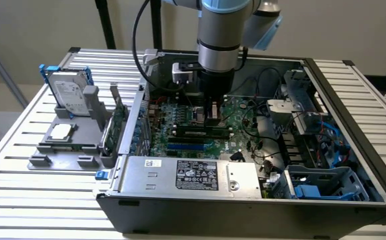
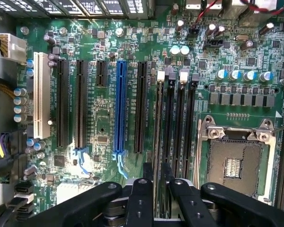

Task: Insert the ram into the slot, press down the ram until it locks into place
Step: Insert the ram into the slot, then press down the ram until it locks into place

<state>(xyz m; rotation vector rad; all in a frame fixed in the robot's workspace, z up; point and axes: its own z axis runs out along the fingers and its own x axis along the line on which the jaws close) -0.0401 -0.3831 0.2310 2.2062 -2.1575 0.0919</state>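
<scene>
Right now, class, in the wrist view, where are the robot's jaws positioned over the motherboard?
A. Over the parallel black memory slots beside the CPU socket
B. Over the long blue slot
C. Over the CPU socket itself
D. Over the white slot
A: the gripper sits over the black memory slots beside the CPU socket, away from the blue slot.

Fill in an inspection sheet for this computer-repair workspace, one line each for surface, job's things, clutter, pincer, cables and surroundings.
Surface: slatted white table carrying an open computer case.
Job's things: the ram lies along the slot among the parallel black memory sockets; whether it is locked cannot be told.
Clutter: a hard drive standing in a grey holder at the exterior view's left.
Pincer: the pincer is down over the ram at the slot.
Cables: a black cable hangs along the arm; blue cables run inside the case.
Surroundings: plain wall behind.
</scene>
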